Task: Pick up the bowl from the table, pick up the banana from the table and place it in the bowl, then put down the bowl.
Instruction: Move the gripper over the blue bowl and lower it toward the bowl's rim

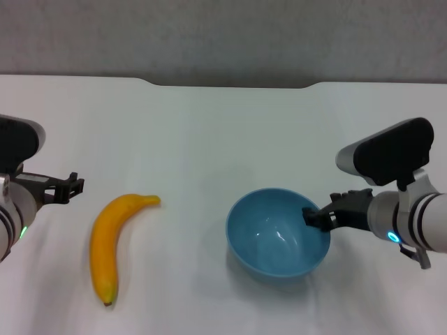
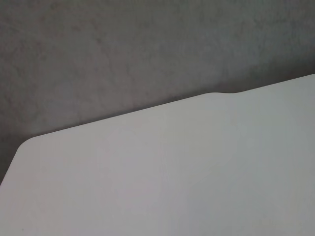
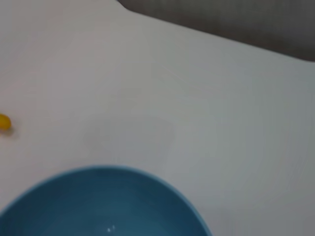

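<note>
The light-blue bowl stands on the white table, right of centre. It fills the lower part of the right wrist view. My right gripper is at the bowl's right rim, part open, with one dark finger inside the rim. The orange-yellow banana lies left of centre, stem toward the bowl and dark tip toward me; its end shows in the right wrist view. My left gripper is open and empty, left of the banana and apart from it.
The table's far edge has a shallow dark notch, also seen in the left wrist view. Grey floor lies beyond it. White tabletop separates the banana from the bowl.
</note>
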